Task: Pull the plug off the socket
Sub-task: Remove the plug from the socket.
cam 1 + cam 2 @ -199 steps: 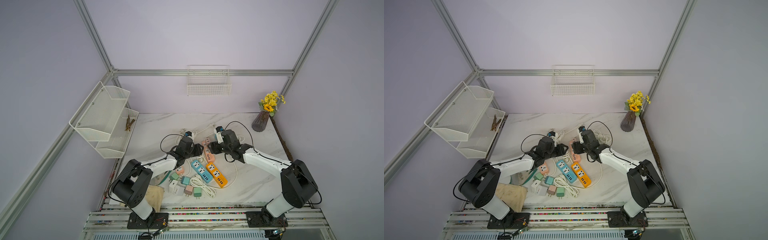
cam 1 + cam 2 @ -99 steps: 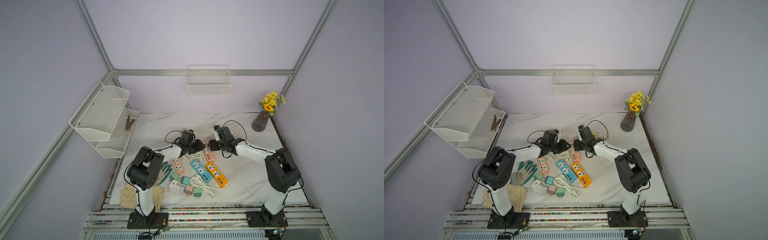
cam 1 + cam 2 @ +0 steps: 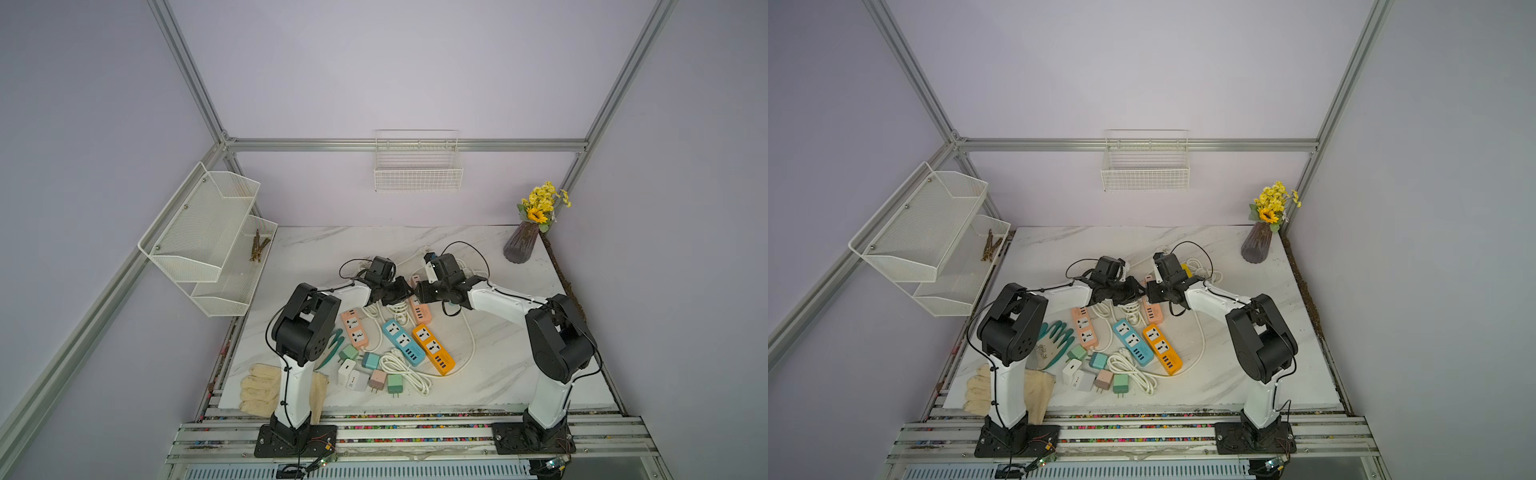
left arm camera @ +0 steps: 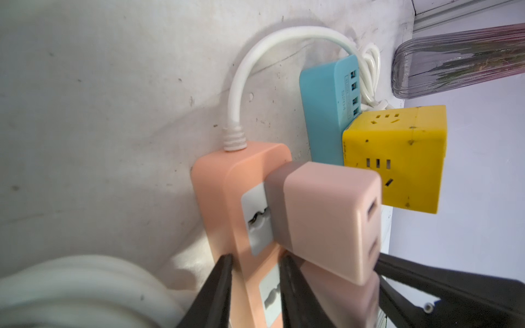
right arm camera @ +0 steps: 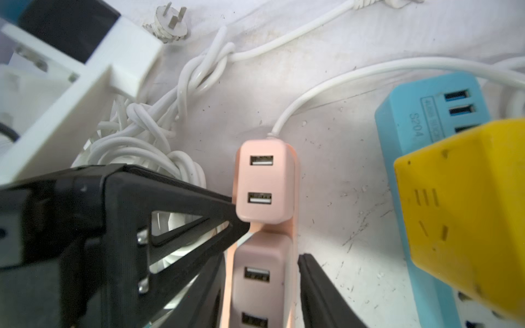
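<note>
The socket is a salmon-pink power strip (image 3: 420, 309) (image 3: 1152, 311) (image 4: 224, 196) lying at the table's back centre. Two pale pink USB plugs sit in it. My left gripper (image 3: 400, 291) (image 3: 1134, 293) (image 4: 255, 272) is closing on the strip's body, one finger on each long side. The farther plug (image 4: 326, 221) (image 5: 262, 181) stands free just past those fingers. My right gripper (image 3: 419, 293) (image 3: 1152, 293) (image 5: 262, 261) comes from the opposite side and is part open around the nearer plug (image 5: 260, 281), its fingers (image 5: 309, 284) close to both sides.
A blue strip (image 4: 324, 108) (image 5: 426, 113) carrying a yellow cube socket (image 4: 397, 159) (image 5: 468, 213) lies just beyond. Coiled white cables (image 5: 147, 136) lie beside the left gripper. Three more strips (image 3: 403, 338) and loose chargers (image 3: 365, 374) lie nearer the front. A vase (image 3: 521, 247) stands back right.
Both arms have reached down and drawn the grippers together over the back pink strip. Both pairs of jaws have narrowed, the left around the strip, the right around the nearer plug.
</note>
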`<state>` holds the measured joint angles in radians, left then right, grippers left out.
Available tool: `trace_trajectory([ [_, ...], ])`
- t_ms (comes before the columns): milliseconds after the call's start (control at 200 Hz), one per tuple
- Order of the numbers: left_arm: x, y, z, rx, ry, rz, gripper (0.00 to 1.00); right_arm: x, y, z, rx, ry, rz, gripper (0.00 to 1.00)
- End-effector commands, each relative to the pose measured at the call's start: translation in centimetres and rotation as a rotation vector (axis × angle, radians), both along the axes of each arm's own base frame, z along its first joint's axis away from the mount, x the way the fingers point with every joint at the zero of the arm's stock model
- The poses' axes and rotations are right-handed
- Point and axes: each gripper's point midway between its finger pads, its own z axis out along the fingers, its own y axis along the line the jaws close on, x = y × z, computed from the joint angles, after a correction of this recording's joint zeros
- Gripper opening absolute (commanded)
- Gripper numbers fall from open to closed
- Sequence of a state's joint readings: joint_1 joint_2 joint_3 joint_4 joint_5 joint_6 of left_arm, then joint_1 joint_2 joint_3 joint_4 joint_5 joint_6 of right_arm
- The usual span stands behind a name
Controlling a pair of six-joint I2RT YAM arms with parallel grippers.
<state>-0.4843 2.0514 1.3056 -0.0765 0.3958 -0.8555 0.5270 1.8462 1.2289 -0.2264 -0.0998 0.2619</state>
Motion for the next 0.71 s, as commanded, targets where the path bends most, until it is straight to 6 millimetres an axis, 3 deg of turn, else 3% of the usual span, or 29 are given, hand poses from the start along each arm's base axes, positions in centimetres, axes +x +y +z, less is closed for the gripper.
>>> trace_trajectory([
  [0,-2.7,2.3,-5.2,0.120,0.172,0.022,0.29,-0.1,0.6,0.1,-0.053,-0.016,0.022,0.47],
  [240,-3.8,3.4,-7.9,0.158,0.245,0.031,0.27,-0.2,0.9,-0.3,-0.197,-0.055,0.012,0.46],
  [325,-4.0,3.9,-8.6,0.159,0.271,0.042,0.26,-0.2,0.9,-0.4,-0.246,-0.065,0.004,0.39],
  [560,-4.2,4.8,-9.8,0.169,0.297,0.063,0.24,0.4,-1.1,-0.9,-0.347,-0.079,-0.089,0.33],
  [700,-4.4,4.9,-10.5,0.171,0.311,0.064,0.24,-0.4,0.9,-0.4,-0.248,-0.061,-0.024,0.29],
])
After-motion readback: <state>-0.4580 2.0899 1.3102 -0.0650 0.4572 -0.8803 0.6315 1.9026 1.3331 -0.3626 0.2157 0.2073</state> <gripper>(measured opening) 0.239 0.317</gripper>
